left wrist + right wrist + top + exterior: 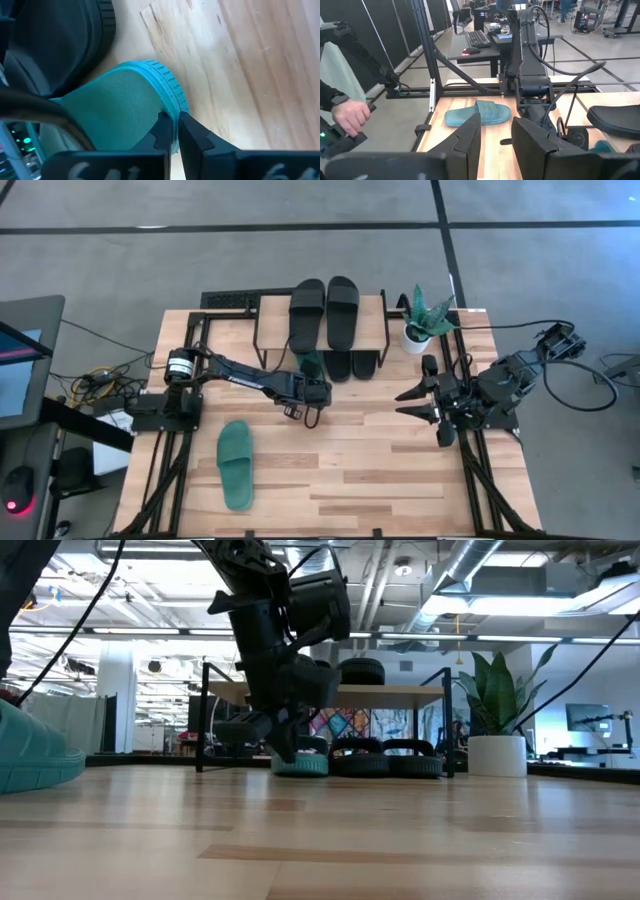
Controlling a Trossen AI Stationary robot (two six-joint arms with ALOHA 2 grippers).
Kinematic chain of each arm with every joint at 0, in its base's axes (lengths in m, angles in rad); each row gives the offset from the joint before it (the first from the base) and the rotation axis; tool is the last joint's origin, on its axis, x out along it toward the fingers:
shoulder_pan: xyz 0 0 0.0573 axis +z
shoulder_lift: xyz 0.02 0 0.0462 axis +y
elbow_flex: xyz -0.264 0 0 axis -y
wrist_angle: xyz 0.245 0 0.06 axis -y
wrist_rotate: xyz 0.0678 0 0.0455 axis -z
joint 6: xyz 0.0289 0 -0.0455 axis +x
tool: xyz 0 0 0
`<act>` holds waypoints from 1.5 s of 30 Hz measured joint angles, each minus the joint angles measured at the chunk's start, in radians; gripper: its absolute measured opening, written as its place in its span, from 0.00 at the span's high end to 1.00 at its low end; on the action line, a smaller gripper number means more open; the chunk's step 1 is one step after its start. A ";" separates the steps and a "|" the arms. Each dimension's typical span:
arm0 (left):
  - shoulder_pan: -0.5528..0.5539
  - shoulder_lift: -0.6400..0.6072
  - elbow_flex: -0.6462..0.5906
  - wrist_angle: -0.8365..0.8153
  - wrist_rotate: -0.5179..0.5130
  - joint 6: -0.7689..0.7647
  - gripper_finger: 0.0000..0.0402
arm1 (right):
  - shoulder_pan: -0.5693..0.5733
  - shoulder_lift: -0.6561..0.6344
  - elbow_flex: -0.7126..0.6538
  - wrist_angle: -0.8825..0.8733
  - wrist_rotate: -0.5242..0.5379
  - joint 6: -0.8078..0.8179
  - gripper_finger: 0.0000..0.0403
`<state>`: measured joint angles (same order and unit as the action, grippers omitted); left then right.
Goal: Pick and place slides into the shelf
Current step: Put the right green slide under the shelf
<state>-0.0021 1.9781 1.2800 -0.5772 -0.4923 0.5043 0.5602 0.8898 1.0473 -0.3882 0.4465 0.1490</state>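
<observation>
Under the shelf [270, 308] front edge: left gripper [312, 406] closed on rim of green slide [312, 364], fingers [192, 135] pinching its heel edge, slide lying half beneath the rack beside a black pair [351, 365]. On shelf top: second black pair [325, 310], side by side. On open tabletop [400, 480], near left side: other green slide [237, 464], flat, well apart from the shelf. At table's right edge: right gripper [415, 402], fingers partly parted, holding nothing. Beside shelf: potted plant [423, 320].
</observation>
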 joint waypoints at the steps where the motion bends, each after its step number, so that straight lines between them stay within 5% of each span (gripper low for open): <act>1: 0.000 0.000 0.000 0.000 -0.007 0.005 1.00 | 0.000 0.000 0.000 0.000 0.000 0.000 0.76; 29: 0.058 0.000 -0.001 0.109 -0.048 0.252 1.00 | 0.000 0.000 0.000 -0.012 0.000 0.000 0.76; 45: 0.066 0.000 -0.001 0.056 0.045 0.146 0.90 | 0.000 0.000 0.000 -0.011 0.000 0.002 0.76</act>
<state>0.0639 1.9781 1.2793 -0.5210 -0.4476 0.6506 0.5602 0.8898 1.0473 -0.3996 0.4465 0.1509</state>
